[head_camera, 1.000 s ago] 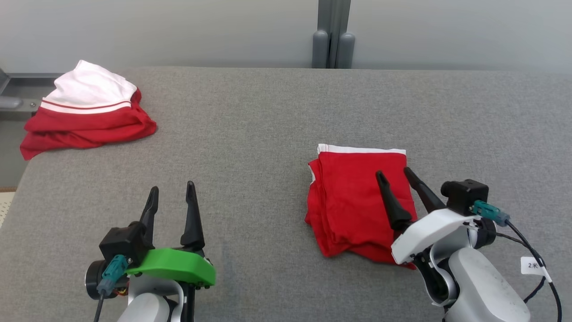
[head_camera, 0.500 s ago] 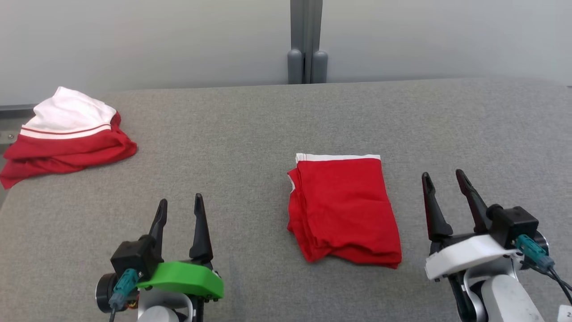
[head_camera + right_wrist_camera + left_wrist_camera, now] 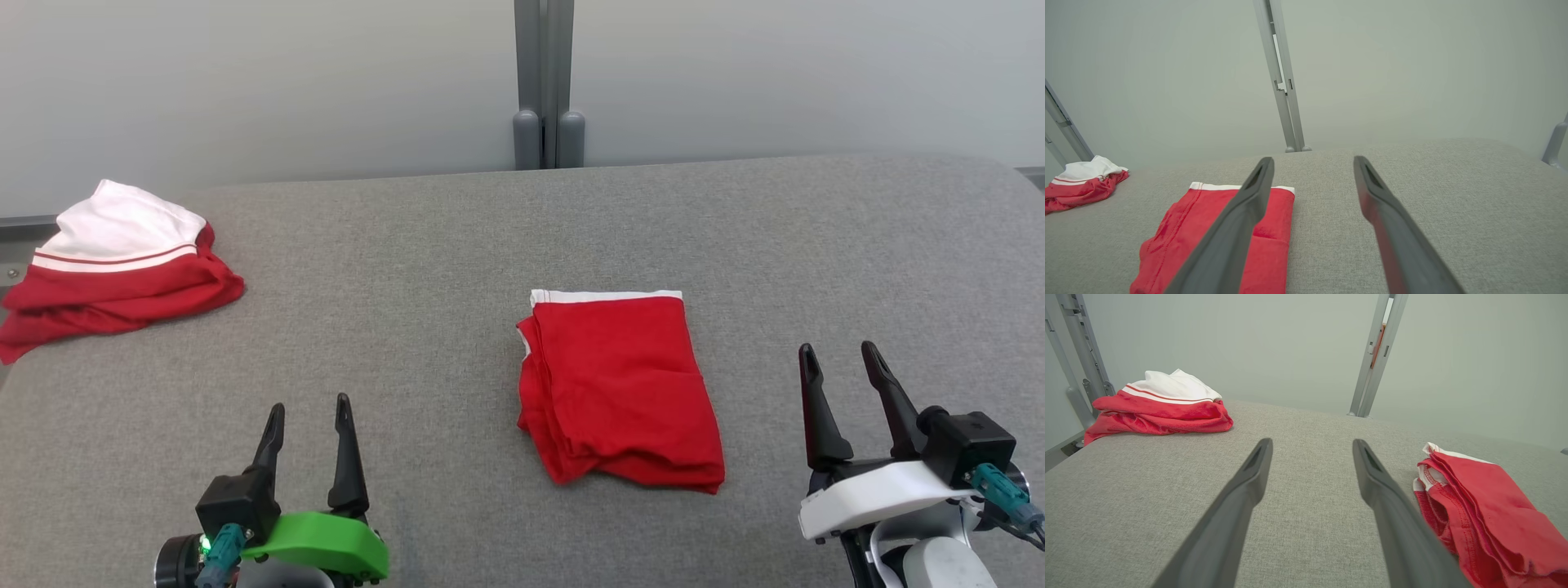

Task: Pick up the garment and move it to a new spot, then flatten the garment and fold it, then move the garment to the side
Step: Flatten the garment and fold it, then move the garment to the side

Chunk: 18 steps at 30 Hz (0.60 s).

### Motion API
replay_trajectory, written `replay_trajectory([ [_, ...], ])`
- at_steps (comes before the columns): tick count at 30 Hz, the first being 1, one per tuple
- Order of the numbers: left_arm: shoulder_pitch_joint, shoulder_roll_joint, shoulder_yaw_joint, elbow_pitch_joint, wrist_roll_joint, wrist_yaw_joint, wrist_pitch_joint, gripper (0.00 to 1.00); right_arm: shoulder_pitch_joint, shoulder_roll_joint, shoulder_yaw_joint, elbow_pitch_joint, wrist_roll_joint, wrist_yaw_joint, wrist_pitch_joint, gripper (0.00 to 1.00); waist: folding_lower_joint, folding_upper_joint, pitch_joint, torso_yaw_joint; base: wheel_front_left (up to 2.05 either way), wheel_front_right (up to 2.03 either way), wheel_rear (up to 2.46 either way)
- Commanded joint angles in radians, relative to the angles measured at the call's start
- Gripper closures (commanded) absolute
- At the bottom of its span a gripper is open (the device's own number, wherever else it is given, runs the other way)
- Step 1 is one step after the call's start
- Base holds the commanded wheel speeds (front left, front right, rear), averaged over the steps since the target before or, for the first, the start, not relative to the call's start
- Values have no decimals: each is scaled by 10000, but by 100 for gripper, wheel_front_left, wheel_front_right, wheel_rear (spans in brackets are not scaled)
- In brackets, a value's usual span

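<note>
While garment (image 3: 620, 392) lies between, left claw (image 3: 310, 402), right claw (image 3: 838, 346) low (jaws apart).

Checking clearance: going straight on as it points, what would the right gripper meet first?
The right gripper looks free over bare table; the folded garment lies left of it. Depth unclear.

No words, numbers, labels or signs can be read here.
</note>
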Motion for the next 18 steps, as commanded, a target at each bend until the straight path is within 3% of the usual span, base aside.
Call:
replay_trajectory([
  [1,36,-52,74,45,88,-70,-33,0,39,-11,-15,52,18,1,16,0,0,0,6,33,0,0,0],
  [11,-15,-302,332,162,421,-294,-33,0,-200,-12,-116,345,-486,1,265,0,0,0,49,152,0,0,0],
  [18,-229,-455,348,134,584,-431,-34,0,-1292,-339,-186,426,-877,1,2205,0,0,0,404,382,0,0,0],
])
